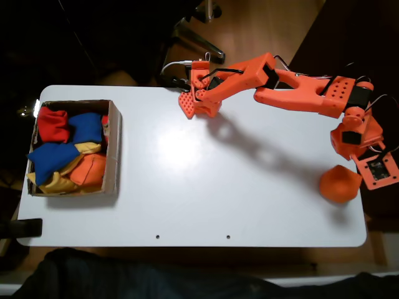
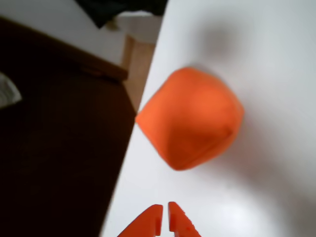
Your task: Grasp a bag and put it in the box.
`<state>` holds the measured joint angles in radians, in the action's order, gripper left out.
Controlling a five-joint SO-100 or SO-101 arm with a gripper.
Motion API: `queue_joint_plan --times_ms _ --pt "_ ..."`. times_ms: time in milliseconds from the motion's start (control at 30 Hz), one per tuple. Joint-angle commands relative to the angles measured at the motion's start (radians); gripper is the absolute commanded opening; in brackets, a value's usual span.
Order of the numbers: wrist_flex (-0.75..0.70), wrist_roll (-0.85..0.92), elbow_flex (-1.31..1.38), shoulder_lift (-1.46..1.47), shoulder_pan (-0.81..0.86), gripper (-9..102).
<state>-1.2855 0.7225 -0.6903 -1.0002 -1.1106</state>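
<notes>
The orange bag [image 1: 340, 184] lies at the right edge of the white tabletop [image 1: 206, 187], one corner overhanging in the wrist view. The tool [image 2: 164, 217] has its fingertips nearly together, holding nothing, near the bag. The box [image 1: 115, 149] sits far left, full of coloured bags.

The bag [image 1: 340, 184] is a plump, bright orange bean bag, roughly square with rounded corners, lying flat on the white table at its right end in the fixed view. In the wrist view the bag [image 2: 190, 118] sits right at the table's edge, one corner poking just past it (the fabric looks plain and smooth). The box [image 1: 114, 149] is a shallow brown cardboard one at the table's left end, well apart from the bag, upright and open-topped.
</notes>
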Motion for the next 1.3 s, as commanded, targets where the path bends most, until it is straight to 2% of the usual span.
queue_joint_plan --times_ms 0,900,1267 --pt "-0.009 0.092 0.043 -0.005 -0.012 0" --pt "-0.026 0.331 0.081 0.075 -0.034 2" --pt "-0.034 0.342 0.104 0.101 -0.034 13"
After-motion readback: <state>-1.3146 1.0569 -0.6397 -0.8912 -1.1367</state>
